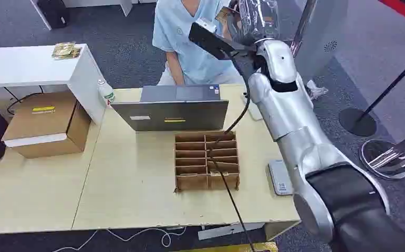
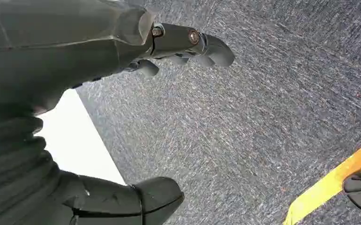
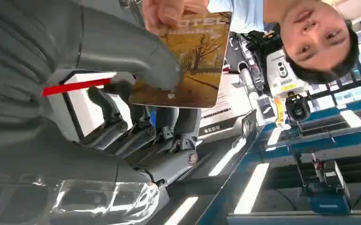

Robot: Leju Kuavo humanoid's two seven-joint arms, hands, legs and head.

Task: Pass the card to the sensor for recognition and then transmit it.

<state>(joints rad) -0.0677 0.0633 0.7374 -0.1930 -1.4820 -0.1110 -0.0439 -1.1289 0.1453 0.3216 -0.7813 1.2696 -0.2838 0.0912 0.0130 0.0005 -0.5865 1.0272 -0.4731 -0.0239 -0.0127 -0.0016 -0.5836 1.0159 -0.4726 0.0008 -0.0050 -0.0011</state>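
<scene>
My right arm is raised toward a seated person [image 1: 184, 42] behind the table. My right hand [image 3: 136, 117] holds a card [image 3: 192, 61] printed with an autumn tree, thumb on one face and dark fingers behind the other. The person's hand [image 3: 169, 9] pinches the card's far edge. From the head view, the card [image 1: 222, 14] is a small patch beside my right hand [image 1: 252, 21]. The grey card sensor [image 1: 279, 177] lies flat near the table's right edge, under my arm. My left hand [image 2: 75, 56] hangs over grey carpet, fingers [image 2: 187, 40] apart, holding nothing.
A grey laptop [image 1: 171, 113] stands mid-table with a brown divided cardboard tray [image 1: 206, 160] in front of it; a black cable crosses the tray. A cardboard box [image 1: 45, 123], a bottle [image 1: 106, 92] and a white shelf [image 1: 27, 65] are at the left. A stanchion base [image 1: 357, 122] stands on the right.
</scene>
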